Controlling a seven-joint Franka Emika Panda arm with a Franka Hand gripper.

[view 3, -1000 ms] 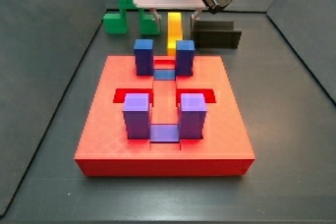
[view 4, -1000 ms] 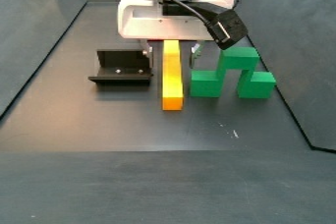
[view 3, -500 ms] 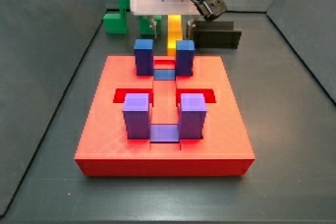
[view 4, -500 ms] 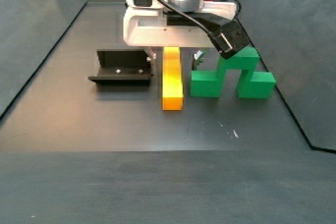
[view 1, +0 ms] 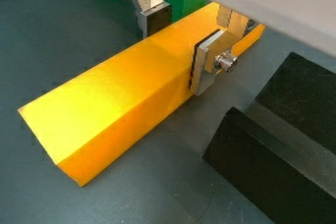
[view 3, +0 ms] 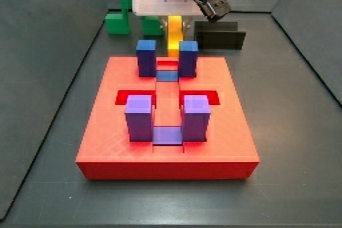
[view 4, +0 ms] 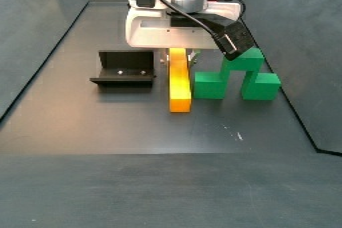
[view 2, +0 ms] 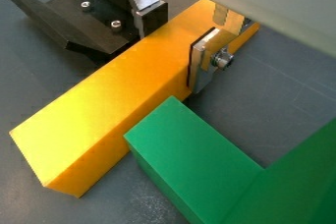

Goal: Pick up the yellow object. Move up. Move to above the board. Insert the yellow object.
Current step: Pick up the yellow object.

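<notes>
One pincer clamped on the yellow object, above dark matte floor.

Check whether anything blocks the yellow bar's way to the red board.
The end effector grips the yellow bar on both sides. Between it and the red board no object is visible, though the blue posts flank the slot nearest it.
</notes>
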